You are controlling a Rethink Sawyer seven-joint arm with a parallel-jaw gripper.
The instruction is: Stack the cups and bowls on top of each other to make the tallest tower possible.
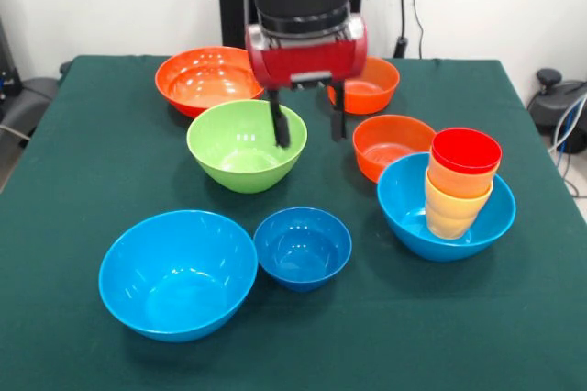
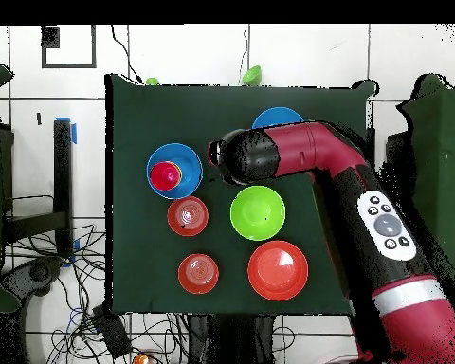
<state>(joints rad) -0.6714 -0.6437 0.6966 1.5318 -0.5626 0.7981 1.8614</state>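
Observation:
My gripper is open and empty, held above the table. In the front view one finger shows against the right rim of the green bowl. From overhead my wrist lies between the two light-blue bowls and hides the small dark-blue bowl. The tower stands at the right: a light-blue bowl holds nested yellow and orange pieces topped by the red cup; it also shows overhead. The other light-blue bowl is at the front left.
A large orange bowl sits at the back left. A small orange bowl is behind the gripper. Another small orange bowl is beside the tower. My arm crosses the table's right side in the overhead view.

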